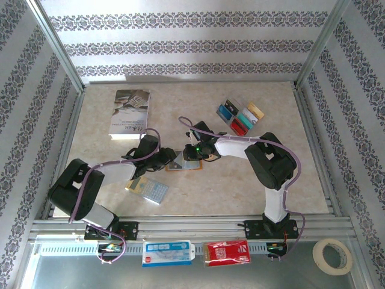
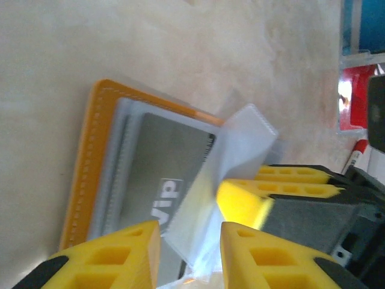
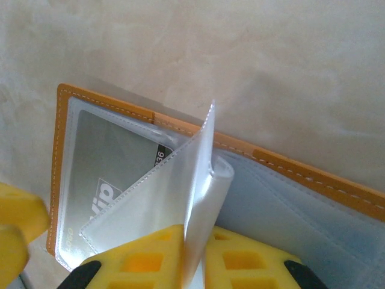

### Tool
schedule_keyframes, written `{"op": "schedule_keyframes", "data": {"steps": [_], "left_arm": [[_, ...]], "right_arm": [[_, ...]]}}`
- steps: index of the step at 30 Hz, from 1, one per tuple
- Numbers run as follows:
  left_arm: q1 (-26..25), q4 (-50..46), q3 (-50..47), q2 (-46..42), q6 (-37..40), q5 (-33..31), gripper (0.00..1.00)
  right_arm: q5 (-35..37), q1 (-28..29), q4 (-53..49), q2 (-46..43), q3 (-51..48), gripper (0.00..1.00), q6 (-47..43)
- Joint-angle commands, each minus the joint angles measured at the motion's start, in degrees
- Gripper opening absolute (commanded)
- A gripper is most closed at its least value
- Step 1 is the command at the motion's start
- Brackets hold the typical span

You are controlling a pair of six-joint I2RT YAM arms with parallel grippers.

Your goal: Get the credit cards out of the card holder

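The card holder [image 1: 178, 165] lies open mid-table, orange-tan rim [image 2: 84, 180] up and blue-grey panel [image 3: 289, 211] showing. A grey credit card marked "vip" [image 2: 162, 171] sits in its left pocket, also seen as the grey card [image 3: 114, 156]. My right gripper [image 3: 194, 241] is shut on a clear plastic sleeve [image 3: 198, 174] of the holder, holding it upright. My left gripper [image 2: 190, 232] is open, its fingers still short of that sleeve [image 2: 222, 174], just left of the right gripper [image 1: 192, 153]. Several credit cards [image 1: 240, 115] lie spread at the back right.
A grey book [image 1: 129, 112] lies at the back left. The calculator [image 1: 147, 189] sits near the left arm, in front of the holder. A tape roll [image 1: 332, 255] and two packets [image 1: 227, 251] rest on the front ledge. Patterned walls enclose the table.
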Motion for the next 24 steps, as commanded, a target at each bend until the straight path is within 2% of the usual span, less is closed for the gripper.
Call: {"op": "schedule_keyframes", "data": {"steps": [1, 9, 24], "left_arm": [[-1.08, -4.36, 1.69, -1.36, 2.75, -1.64, 0.33], [-1.43, -5.67, 2.86, 1.08, 3.27, -1.1, 0.33], [-2.05, -6.64, 5.58, 6.09, 5.91, 1.05, 0.27]], "right_arm": [[-0.69, -0.39, -0.31, -0.48, -1.49, 0.17, 0.0], [-0.69, -0.51, -0.01, -0.55, -1.58, 0.16, -0.06], [-1.3, -0.58, -0.04, -0.72, -1.53, 0.16, -0.18]]}}
